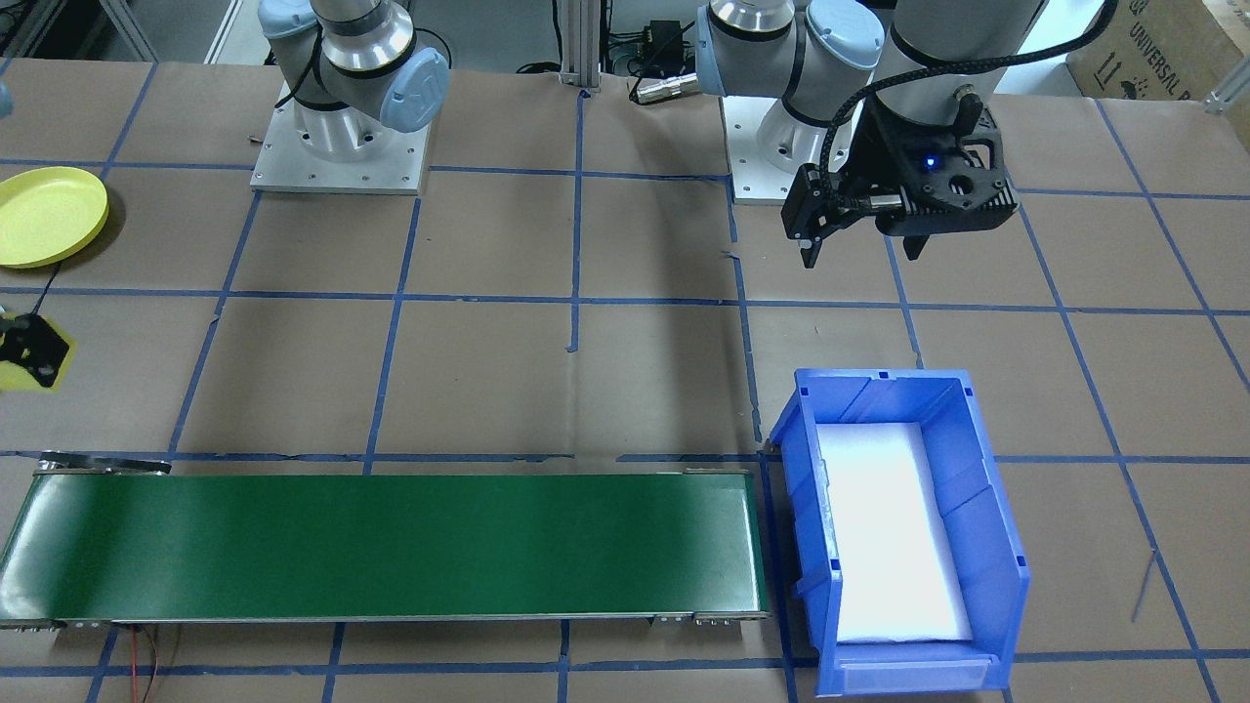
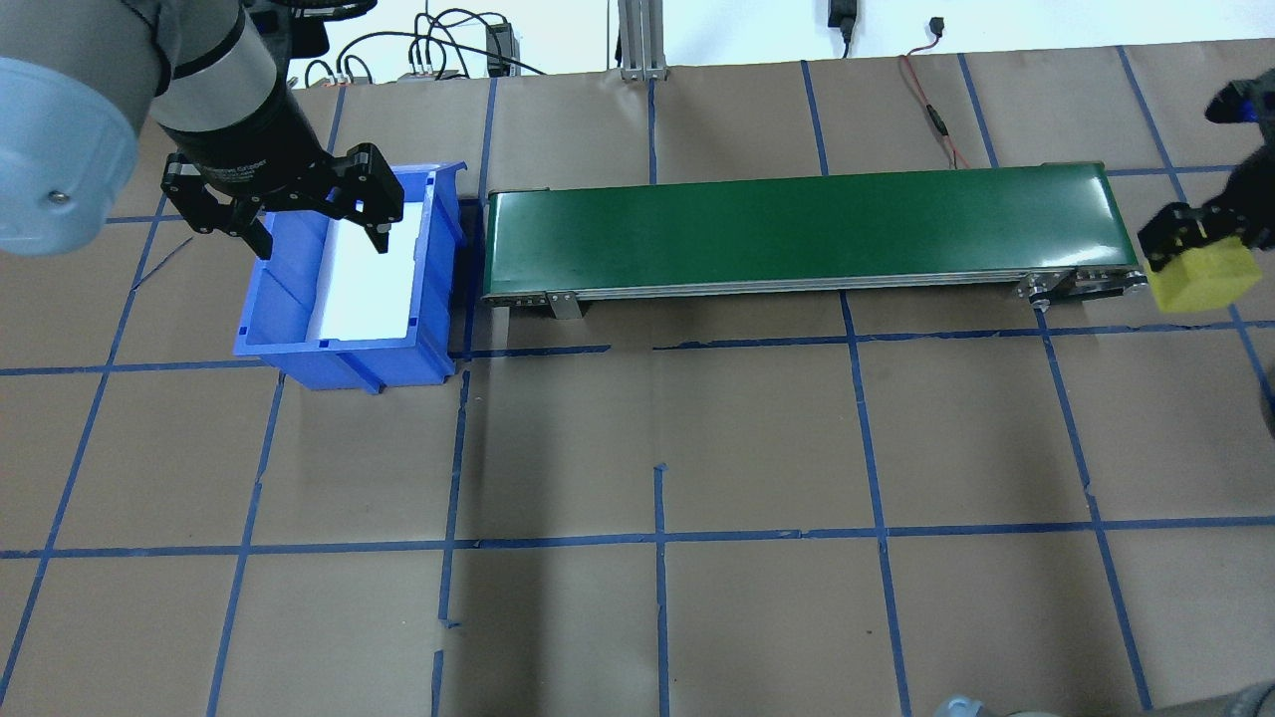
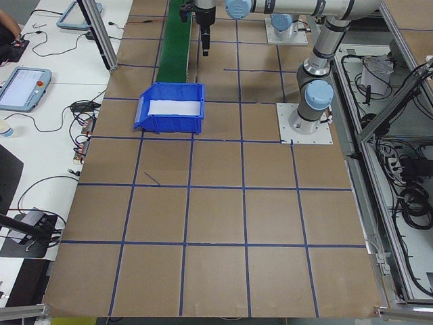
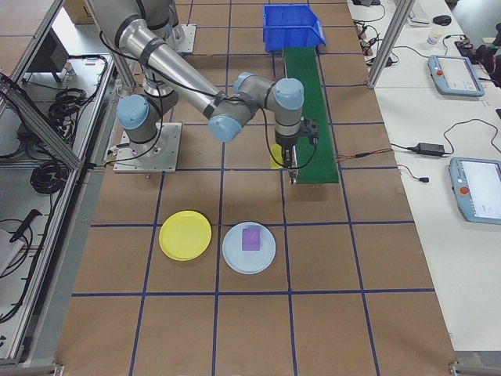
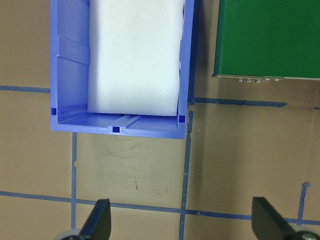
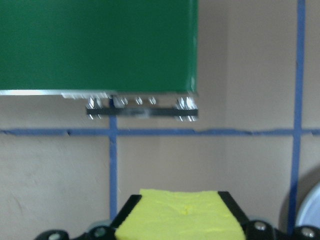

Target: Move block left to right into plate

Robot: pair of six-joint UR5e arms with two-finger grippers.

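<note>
Right gripper (image 2: 1195, 261) is pinching the yellow block (image 2: 1200, 277), held aloft off the belt's (image 2: 797, 234) right end. In the right-side view the yellow plate (image 4: 185, 235) sits lower left of the gripper, well apart, so the carry goes that way. Left gripper (image 2: 289, 214) hangs spread and empty over the blue bin (image 2: 344, 354), far side.

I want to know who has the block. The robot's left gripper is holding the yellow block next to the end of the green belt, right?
Not quite. The right gripper holds the yellow block beside the green belt's end, as the overhead view shows. The left gripper is open over the blue bin.
</note>
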